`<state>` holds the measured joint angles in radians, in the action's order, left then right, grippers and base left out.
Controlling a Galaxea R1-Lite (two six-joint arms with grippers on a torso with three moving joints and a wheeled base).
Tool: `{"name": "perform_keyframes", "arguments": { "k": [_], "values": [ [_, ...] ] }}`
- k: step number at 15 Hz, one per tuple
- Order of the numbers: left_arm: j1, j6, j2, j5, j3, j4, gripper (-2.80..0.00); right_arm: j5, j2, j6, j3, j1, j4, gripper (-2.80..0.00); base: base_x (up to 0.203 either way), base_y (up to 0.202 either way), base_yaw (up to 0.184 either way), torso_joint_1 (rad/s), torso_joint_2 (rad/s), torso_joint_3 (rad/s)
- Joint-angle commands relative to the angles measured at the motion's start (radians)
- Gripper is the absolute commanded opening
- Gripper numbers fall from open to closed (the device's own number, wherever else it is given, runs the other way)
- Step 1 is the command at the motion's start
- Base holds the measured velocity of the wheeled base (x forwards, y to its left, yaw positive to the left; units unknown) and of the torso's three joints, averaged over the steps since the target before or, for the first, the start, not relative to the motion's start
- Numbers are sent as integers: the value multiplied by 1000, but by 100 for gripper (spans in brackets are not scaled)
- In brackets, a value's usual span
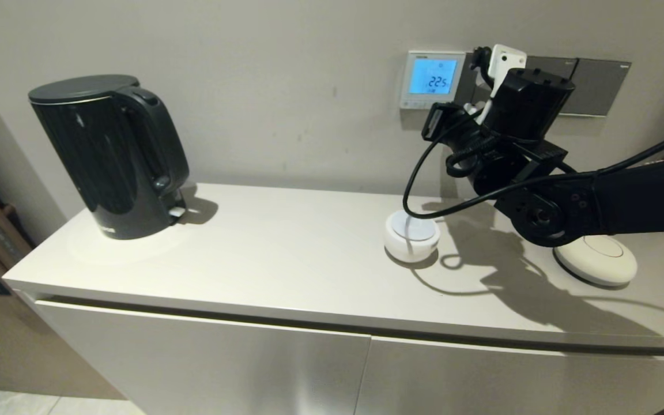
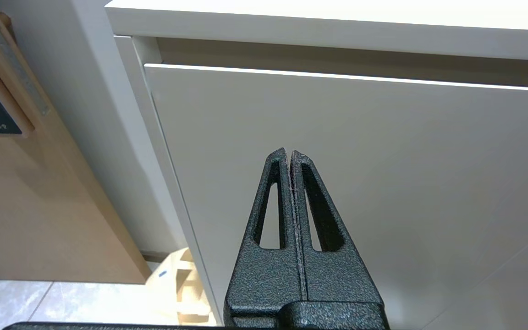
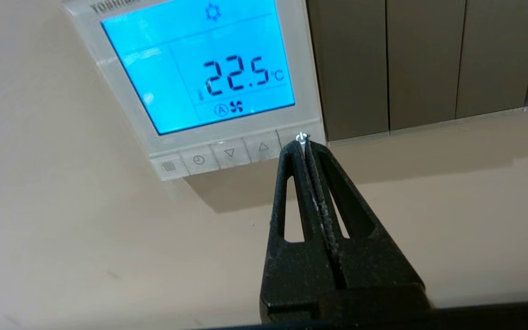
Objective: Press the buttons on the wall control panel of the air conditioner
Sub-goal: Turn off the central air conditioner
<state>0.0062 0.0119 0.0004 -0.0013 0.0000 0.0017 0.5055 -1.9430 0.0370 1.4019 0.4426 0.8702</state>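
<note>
With its fingers pressed together, your right gripper touches the power button at the end of the buttons beneath the blue-lit wall control panel; your left gripper, likewise closed, faces the cabinet front.

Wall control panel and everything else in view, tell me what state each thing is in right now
wall control panel: screen lit blue, reading 22.5 °C.
power button: right hand's closed tip is at it; contact can't be confirmed.
right hand: shut, holding nothing.
left hand: shut, empty, parked low before the cabinet front.
kettle: upright, lid closed, on the cabinet top.
dark switch plates: untouched.
</note>
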Motion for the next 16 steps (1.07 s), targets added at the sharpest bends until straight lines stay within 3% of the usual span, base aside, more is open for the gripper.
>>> {"name": "perform_keyframes", "arguments": {
  "k": [1, 16],
  "values": [
    [1, 0, 0, 0, 0, 0, -280, 2, -14, 0, 6, 1, 7, -280, 0, 0, 0, 0, 0, 0],
    [1, 0, 0, 0, 0, 0, -280, 4, -63, 1, 54, -13, 9, -280, 0, 0, 0, 0, 0, 0]
  ]
}}
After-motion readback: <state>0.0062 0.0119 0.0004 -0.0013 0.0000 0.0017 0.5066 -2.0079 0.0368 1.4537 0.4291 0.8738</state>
